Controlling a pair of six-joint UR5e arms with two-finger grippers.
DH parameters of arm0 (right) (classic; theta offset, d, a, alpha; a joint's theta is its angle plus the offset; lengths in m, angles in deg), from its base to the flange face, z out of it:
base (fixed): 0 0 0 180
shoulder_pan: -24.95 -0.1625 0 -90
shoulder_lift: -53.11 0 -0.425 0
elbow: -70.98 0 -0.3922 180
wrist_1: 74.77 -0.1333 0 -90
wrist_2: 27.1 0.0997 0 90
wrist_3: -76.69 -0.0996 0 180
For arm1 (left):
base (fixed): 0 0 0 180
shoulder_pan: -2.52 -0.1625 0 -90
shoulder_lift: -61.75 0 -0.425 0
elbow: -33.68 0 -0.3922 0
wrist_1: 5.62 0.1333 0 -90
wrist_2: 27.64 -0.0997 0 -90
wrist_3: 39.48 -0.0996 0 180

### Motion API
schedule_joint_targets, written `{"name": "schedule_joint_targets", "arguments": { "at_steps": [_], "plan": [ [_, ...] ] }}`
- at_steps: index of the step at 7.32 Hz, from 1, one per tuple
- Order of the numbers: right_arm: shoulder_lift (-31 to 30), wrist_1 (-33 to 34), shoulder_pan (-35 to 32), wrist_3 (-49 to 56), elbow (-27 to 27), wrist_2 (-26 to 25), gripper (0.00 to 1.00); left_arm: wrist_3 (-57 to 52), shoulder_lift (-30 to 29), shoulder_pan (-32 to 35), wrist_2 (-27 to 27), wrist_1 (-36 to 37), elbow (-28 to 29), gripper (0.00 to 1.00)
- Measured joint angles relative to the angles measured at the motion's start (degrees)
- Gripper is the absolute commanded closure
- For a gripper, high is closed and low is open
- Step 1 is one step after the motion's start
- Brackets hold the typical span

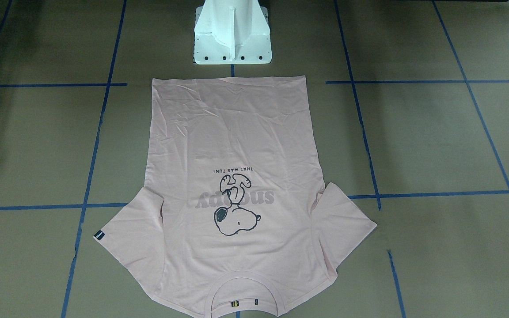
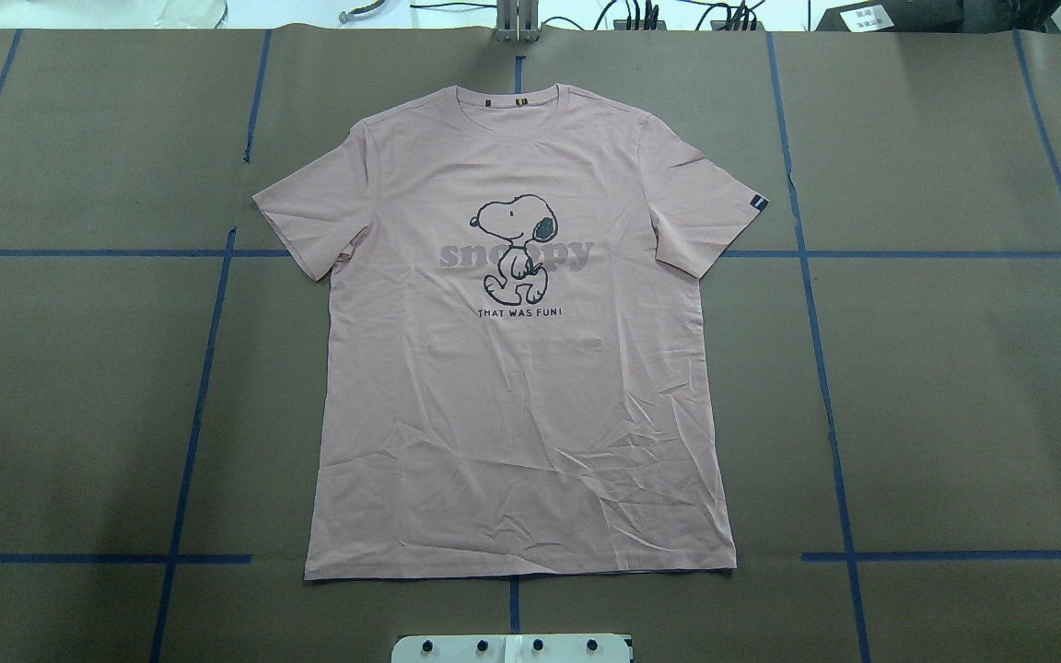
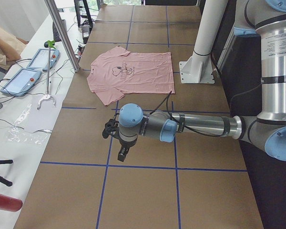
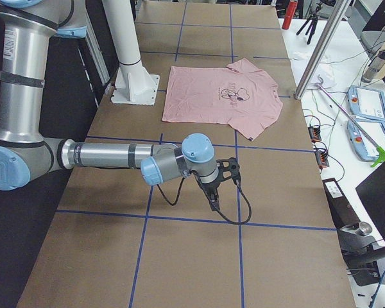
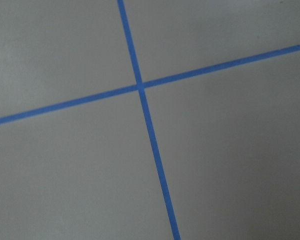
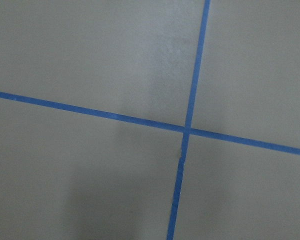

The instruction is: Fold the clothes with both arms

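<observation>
**A:** Where was the light pink short-sleeved T-shirt with the cartoon dog print (image 2: 521,368)?

**B:** It lay flat and print-up in the middle of the brown paper-covered tabletop (image 2: 954,368). The hem was near the robot's edge, close to the white pedestal base (image 1: 232,39), and the collar was by the operators' edge. Both sleeves were spread out and nothing was folded.

**A:** And the grippers?

**B:** The black left gripper (image 3: 121,156) hung over bare paper towards the table's left end. The black right gripper (image 4: 214,204) did the same towards the right end. Both were well apart from the shirt and held nothing. I couldn't tell how far their fingers were spread, because only the side cameras caught them.

**A:** What could have gone wrong from there?

**B:** In my judgement, a pinch might have caught only the top layer of cloth, so the back would drag and bunch. The creases near the hem could have been pressed into the fold. If one arm had lifted ahead of the other, the fold would have gone on crooked. The collar also sat far across the table, which meant a long reach.

**A:** Did the views differ?

**B:** Yes. The overhead and front-facing views showed the whole shirt but no arms. The side views showed the grey tubular left arm (image 3: 200,126) and right arm (image 4: 109,155). Each wrist camera saw only crossing blue tape lines (image 5: 140,86) on the paper, with no fingers in frame.
</observation>
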State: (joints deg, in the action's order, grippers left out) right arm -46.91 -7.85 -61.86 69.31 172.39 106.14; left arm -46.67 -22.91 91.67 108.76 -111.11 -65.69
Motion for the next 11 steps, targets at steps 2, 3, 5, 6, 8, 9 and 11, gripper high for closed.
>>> {"name": "schedule_joint_targets", "arguments": {
  "at_steps": [2,3,5,6,8,9,11],
  "plan": [
    [3.9,-2.6,1.4,-2.3,-0.1,1.7,0.0,0.5,-5.5,0.0,0.1,-10.2,2.7,0.0],
    [6.0,-3.2,2.1,-4.4,-0.2,2.5,0.0,2.3,-8.0,0.0,0.4,-13.1,3.5,0.0],
    [11.3,-3.6,6.1,-14.2,-1.0,2.0,0.0,7.6,-10.0,-0.1,0.5,-18.0,3.9,0.0],
    [15.3,-3.6,9.9,-21.4,-2.2,-0.6,0.0,8.7,-10.0,-0.4,0.3,-20.7,4.4,0.0],
    [23.8,-4.1,20.6,-33.4,-6.1,-11.4,0.08,9.2,-9.9,-1.4,0.2,-22.6,5.4,0.0],
    [27.8,-5.3,26.0,-38.9,-9.3,-17.2,0.17,9.3,-9.9,-1.7,0.3,-22.8,5.6,0.0],
    [33.1,-9.7,33.3,-46.5,-16.7,-25.1,0.3,9.4,-9.8,-2.1,0.3,-22.9,5.7,0.0]
  ]
}}
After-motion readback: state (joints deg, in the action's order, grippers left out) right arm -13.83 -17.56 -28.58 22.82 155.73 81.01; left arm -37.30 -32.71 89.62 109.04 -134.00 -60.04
